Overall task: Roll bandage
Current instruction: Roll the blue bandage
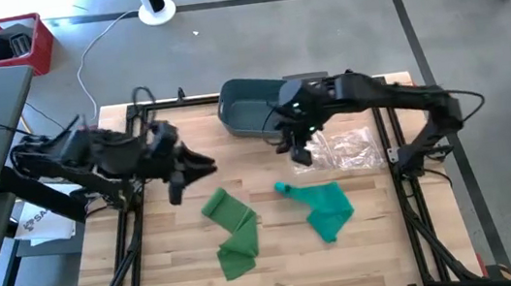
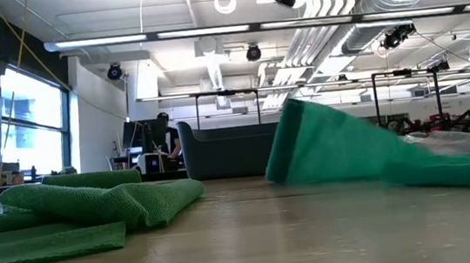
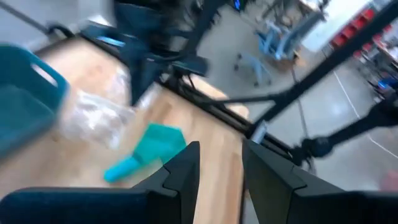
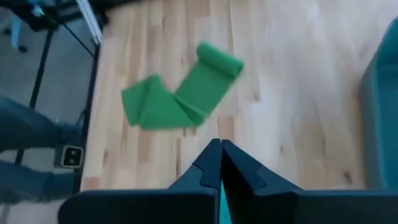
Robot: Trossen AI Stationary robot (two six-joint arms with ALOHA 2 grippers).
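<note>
The wooden tabletop [image 1: 281,267] carries everything, with a dark frame running along its edges. At its far side sits a dark teal bin [image 1: 249,107], and just beside it on the right lies a clear plastic bag [image 1: 354,147], crumpled flat on the wood.

Two green bandages lie toward the near half. The left bandage [image 1: 231,230] is a loosely folded strip, with one end partly rolled and the rest doubled over in flat layers. The right bandage [image 1: 320,205] is more teal in colour, with a small rolled end pointing toward the middle of the tabletop and a wider crumpled part spreading away from it. The two are near each other but not touching. In the low view the folded one [image 2: 76,205] lies flat at the left, and the teal one [image 2: 342,151] rises in a slope at the right.

The left end effector [image 1: 201,164] hangs over the left part of the tabletop, above and beside the folded bandage, with its fingers [image 3: 186,171] standing apart and nothing between them. The right end effector [image 1: 298,152] is raised above the rolled end of the teal bandage, near the bin, with its fingers [image 4: 208,165] pressed together and empty.
</note>
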